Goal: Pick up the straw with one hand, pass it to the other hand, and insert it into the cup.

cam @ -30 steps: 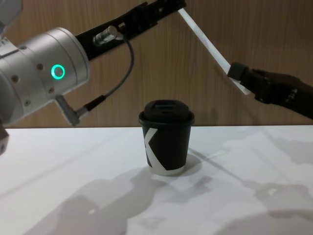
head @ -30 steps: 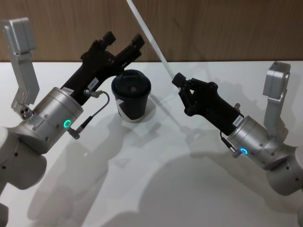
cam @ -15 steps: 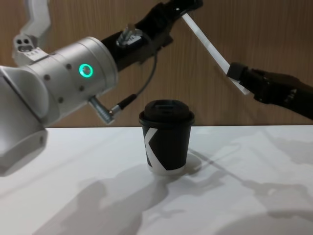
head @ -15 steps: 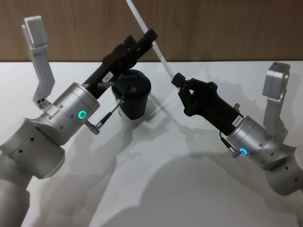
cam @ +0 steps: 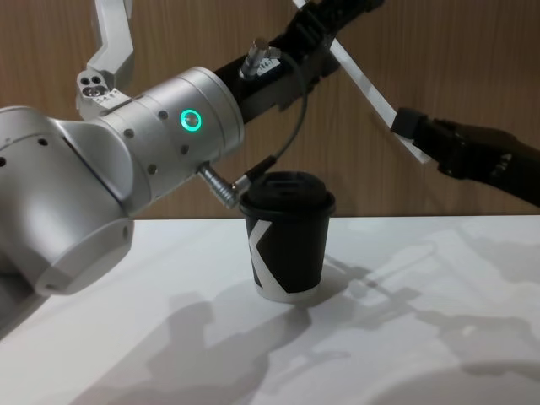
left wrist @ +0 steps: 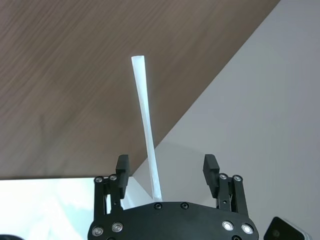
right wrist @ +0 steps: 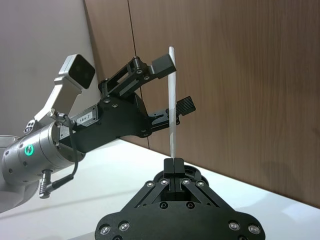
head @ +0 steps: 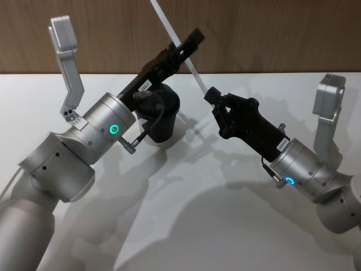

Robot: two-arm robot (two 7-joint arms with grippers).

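Head view | one straw (head: 166,25); one cup (cam: 287,245) | right pincer (head: 210,94) pinching straw; left pincer (left wrist: 166,161) spread around it

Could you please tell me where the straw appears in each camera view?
Head view: the straw slants from the top edge down to the right gripper.
Left wrist view: straw between the open fingers of the left gripper.
Right wrist view: straw held in the right gripper's shut fingers.
Chest view: straw slanting across the upper right.
Shared landmark: the left gripper straddling it.
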